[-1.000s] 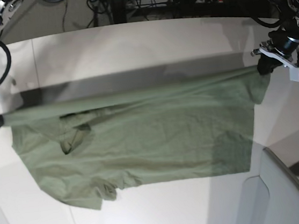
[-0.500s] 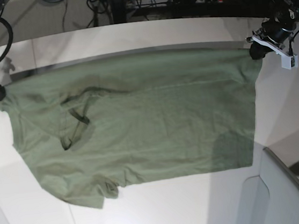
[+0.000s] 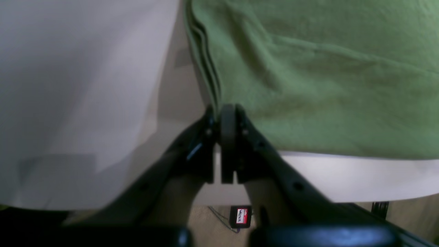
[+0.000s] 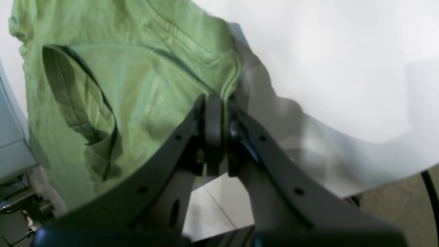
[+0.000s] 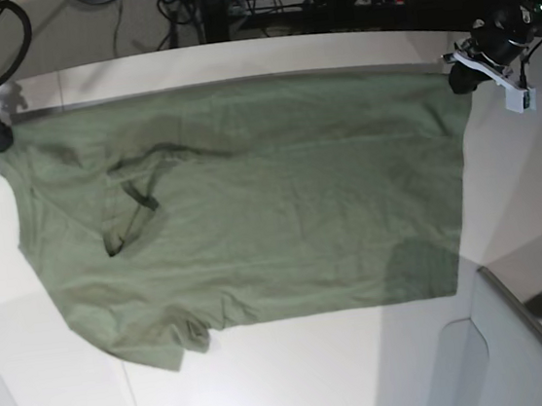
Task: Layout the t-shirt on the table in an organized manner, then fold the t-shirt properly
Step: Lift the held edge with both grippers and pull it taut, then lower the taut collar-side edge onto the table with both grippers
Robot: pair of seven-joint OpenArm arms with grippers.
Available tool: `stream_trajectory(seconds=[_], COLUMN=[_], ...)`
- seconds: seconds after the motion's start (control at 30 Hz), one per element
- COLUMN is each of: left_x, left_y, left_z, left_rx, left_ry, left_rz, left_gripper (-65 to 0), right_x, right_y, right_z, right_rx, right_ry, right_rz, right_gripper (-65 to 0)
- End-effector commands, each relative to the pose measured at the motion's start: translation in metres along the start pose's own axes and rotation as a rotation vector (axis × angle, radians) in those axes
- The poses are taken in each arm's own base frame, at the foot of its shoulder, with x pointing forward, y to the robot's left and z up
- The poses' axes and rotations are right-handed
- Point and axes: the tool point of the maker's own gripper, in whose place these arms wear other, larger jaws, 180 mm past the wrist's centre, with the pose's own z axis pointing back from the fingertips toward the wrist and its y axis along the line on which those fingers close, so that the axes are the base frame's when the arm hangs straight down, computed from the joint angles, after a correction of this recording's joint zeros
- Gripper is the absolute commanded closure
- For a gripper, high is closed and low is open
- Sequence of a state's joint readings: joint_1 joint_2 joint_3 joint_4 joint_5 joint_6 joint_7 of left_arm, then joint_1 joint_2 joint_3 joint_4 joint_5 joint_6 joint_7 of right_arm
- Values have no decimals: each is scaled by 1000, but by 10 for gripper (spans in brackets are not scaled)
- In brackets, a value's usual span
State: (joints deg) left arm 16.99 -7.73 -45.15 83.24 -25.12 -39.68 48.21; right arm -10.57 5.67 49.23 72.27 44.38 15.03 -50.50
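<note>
An olive t-shirt [image 5: 252,205] covers most of the white worktop [image 5: 301,376]. Bare worktop lies along the near edge and down both sides. A grey panel [image 5: 523,351] blocks the near corner on the left end effector's [image 5: 461,83] side.

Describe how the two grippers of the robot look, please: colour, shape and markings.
Both the left gripper and the right gripper are black, with long tapering fingers dotted with small holes. In the base view, a white block sits beside the left one.
</note>
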Motion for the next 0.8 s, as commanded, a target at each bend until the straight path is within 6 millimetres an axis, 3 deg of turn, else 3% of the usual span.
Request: stream_trajectory(seconds=[0.0,0.2,0.37,0.77], left_x=[6,-1,-1,-8], left_y=[0,-3,-4,-4], left_z=[2,-1,-2,0], left_rx=[2,2,0,0], left_ry=[-6,25,28,43], left_rz=[-43,-61,-67,-68], left_gripper=[0,0,0,0], right_x=[16,16,24,29], right_y=[3,2,-10,-11], right_z=[6,6,11,13], right_rx=[10,7,-20,-24], right_ry=[-43,-45,-104,-116], right_rz=[23,24,25,33], right_gripper=[-8,-8,-8,-8])
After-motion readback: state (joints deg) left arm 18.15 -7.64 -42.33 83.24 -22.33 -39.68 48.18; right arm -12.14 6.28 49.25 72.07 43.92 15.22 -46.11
